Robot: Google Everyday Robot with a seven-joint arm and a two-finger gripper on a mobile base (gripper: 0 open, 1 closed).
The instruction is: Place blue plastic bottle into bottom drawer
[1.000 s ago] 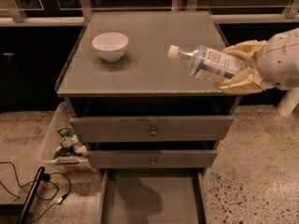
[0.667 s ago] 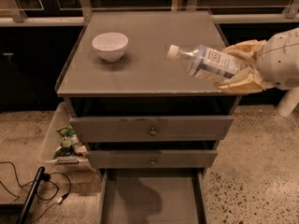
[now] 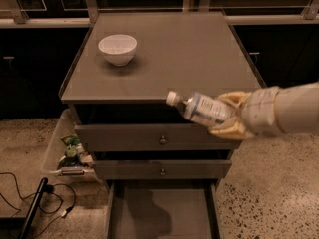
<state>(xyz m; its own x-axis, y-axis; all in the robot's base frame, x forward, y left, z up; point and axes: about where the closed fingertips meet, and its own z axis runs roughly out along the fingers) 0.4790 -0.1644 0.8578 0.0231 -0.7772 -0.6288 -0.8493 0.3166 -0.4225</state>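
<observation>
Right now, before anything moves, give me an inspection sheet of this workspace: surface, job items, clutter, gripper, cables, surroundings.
Surface: grey cabinet top holds a white bowl at its back left.
Job's things: bottle held in the air on its side, cap pointing left, in front of the cabinet's top front edge; bottom drawer pulled open, nothing seen inside.
Clutter: clear bin of packets on the floor left of the cabinet.
Gripper: gripper reaches in from the right, closed on the bottle.
Cables: black cables on the floor, lower left.
Surroundings: speckled floor; dark cupboards behind.
</observation>
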